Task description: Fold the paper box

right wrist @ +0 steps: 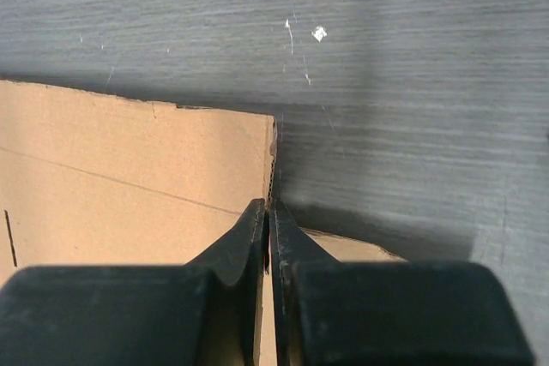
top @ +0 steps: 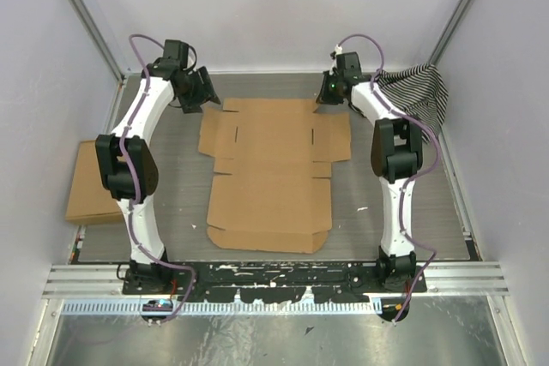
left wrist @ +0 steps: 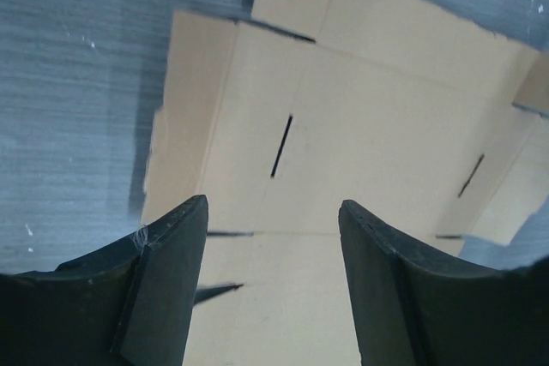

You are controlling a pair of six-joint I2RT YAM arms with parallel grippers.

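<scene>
Flat paper box (top: 270,173), left arm (top: 137,135), right arm (top: 395,147), seemingly at corners

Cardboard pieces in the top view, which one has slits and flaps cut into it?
The paper box, the big piece lying flat in the centre; the narrower cardboard piece at the far left is plain, uncut.

The box (top: 270,173) is plain brown cardboard, and its slits show as thin dark lines. Under it the surface (top: 180,186) is grey with fine streaks and a few white specks. Left of the box lies a card (top: 86,182) of the same brown. Beyond the box's right corner a cloth (top: 420,92) is striped black and white. The left arm (top: 137,126) and right arm (top: 390,203) are white with black joints and purple cables (top: 130,169). The left fingers (left wrist: 171,280) and right fingers (right wrist: 240,246) are black.
</scene>
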